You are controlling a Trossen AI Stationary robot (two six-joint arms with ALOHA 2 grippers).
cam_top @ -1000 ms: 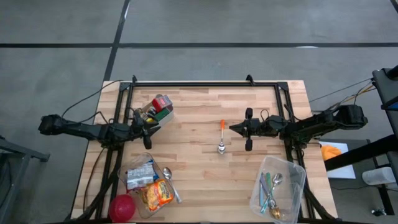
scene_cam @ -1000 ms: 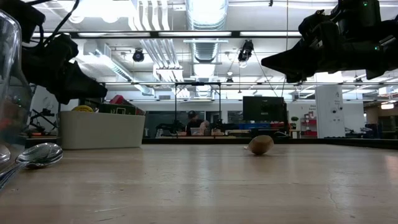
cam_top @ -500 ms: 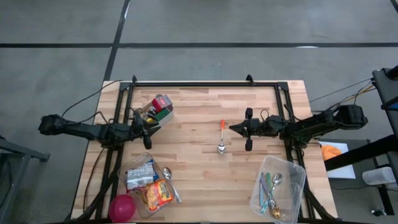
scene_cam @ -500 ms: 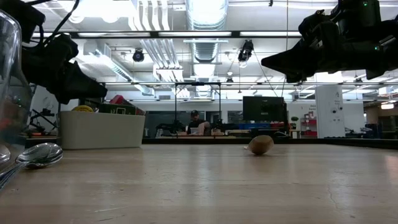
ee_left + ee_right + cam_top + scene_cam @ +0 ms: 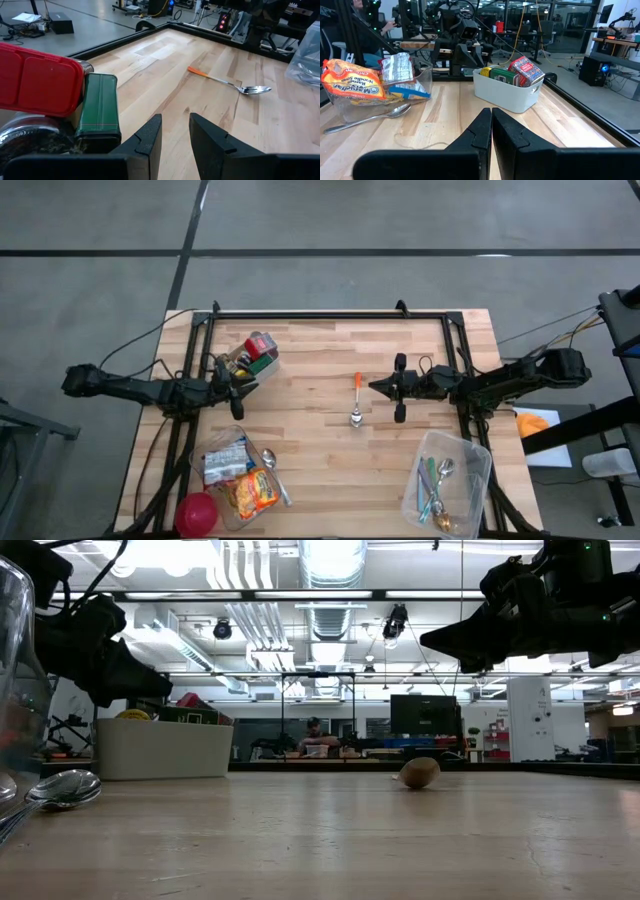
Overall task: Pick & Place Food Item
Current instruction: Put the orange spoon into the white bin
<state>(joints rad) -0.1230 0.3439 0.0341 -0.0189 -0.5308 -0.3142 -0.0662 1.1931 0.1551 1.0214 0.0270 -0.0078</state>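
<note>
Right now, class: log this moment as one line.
left end effector: ajar, empty, by bin | right end effector: shut, empty | spoon: mid-table

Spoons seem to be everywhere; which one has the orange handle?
The metal spoon with the orange handle lying alone mid-table, ahead of the right pincer; the others sit at containers.

Left arm: extends in from the left edge of the table (image 5: 330,450), low and nearly level. The left gripper (image 5: 243,384) hangs above the wood with its fingers slightly parted, nothing between them. Right arm: extends in from the right edge of the table, likewise level. The right gripper (image 5: 374,386) has its fingers pressed together, empty, above the table's middle.
</note>
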